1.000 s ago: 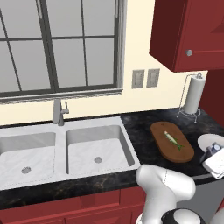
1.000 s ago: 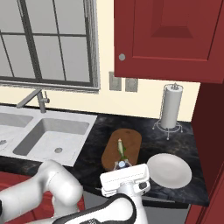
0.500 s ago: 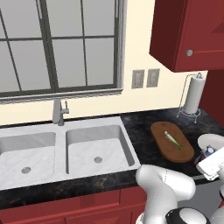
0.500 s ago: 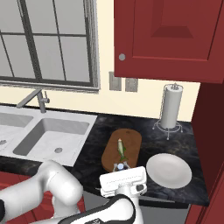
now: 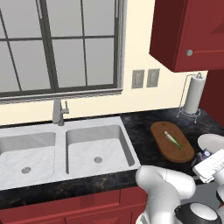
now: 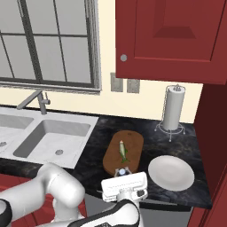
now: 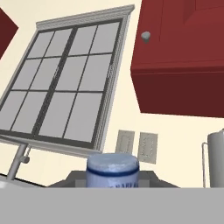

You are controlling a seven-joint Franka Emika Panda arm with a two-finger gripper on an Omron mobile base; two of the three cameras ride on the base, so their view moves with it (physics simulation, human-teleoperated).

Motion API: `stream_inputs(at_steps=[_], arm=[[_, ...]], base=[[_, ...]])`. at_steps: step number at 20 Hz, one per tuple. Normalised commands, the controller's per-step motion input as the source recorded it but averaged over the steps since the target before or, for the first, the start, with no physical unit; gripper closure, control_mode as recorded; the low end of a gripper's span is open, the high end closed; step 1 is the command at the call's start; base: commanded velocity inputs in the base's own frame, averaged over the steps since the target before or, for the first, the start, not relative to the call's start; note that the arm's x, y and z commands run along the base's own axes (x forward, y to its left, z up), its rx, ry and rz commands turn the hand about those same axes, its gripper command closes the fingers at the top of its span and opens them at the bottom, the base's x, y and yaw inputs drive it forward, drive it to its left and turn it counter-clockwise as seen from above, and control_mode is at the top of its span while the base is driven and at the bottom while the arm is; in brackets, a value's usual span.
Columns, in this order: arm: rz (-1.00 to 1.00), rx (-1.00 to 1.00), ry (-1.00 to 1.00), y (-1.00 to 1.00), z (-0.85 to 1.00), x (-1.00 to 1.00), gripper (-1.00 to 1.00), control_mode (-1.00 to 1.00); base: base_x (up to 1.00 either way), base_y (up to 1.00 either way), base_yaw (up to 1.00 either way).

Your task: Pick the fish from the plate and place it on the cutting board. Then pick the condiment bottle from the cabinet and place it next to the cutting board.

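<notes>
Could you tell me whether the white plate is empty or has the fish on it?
Empty: the plate is bare, and the fish lies on the cutting board.

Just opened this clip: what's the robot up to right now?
The fish already lies on the cutting board, and the plate beside it holds nothing. The gripper is shut on the condiment bottle, whose pale blue cap shows between the fingers in the hand view. It hangs at the near end of the board, close to the counter's front edge. The bottle is not yet set down next to the board.
</notes>
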Motion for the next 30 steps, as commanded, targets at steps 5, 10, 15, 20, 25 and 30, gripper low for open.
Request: stream_inputs(at_steps=[5,10,15,20,25,30], arm=[[0.0,-0.01,0.0,0.0,-0.26,0.08,1.0,-1.0],[-0.01,-0.02,0.0,0.0,-0.25,0.09,1.0,-1.0],[-0.01,-0.03,0.0,0.0,-0.29,0.13,1.0,-1.0],[-0.01,-0.01,0.0,0.0,-0.25,0.07,1.0,-1.0],[0.0,0.0,0.0,0.0,-0.3,0.05,1.0,-1.0],[0.0,0.0,0.0,0.05,-0.16,0.01,1.0,-1.0]], base=[[0.0,0.0,0.0],[0.0,0.0,0.0],[0.0,0.0,0.0],[0.0,0.0,0.0],[0.0,0.0,0.0],[0.0,0.0,0.0]])
